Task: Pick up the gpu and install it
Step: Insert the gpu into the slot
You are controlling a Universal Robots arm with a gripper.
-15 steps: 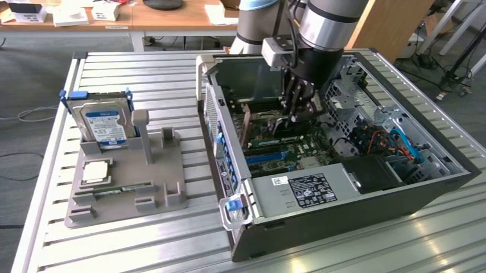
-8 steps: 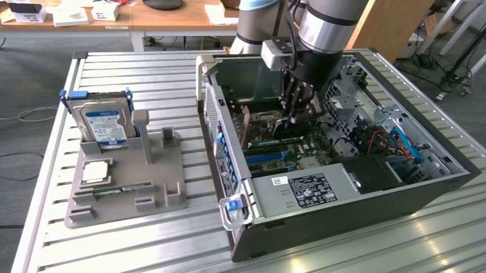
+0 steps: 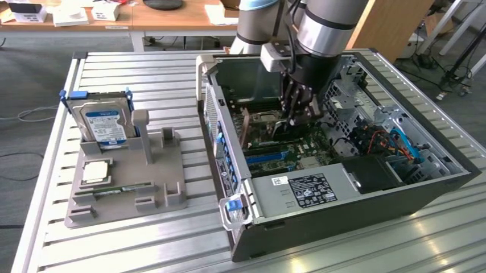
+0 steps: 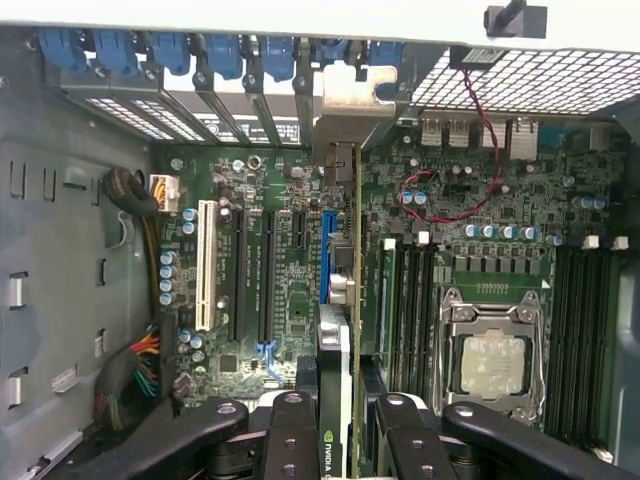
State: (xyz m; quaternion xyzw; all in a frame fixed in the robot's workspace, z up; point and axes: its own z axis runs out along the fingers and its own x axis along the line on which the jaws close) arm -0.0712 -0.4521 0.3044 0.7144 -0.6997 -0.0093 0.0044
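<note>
One pincer (image 4: 345, 408) grips the one gpu (image 4: 343, 290) edge-on over one motherboard (image 4: 285, 290) inside one open case (image 3: 357, 213).

gpu (image 4: 335, 350) dark, greyish-tan bracket, green-white logo; motherboard (image 4: 290, 300) green, slots (image 4: 240, 275) black, one white, one blue; slot clips (image 4: 200, 55) blue; wire (image 4: 455, 205) red; hard drive (image 3: 104, 125) label blue-white; parts holder (image 3: 156, 185) grey; table (image 3: 114, 250) silver, ribbed; computer case (image 3: 365, 213) black

Hard drive (image 3: 104, 122): blue-white label, upright in grey rack (image 3: 163, 187). Memory stick (image 3: 122, 188): standing on its long edge in the same rack. Open computer case (image 3: 379, 193): beside the rack on slatted table (image 3: 114, 74). Motherboard (image 4: 270, 260): white slot (image 4: 207, 265), CPU socket (image 4: 495, 360).
</note>
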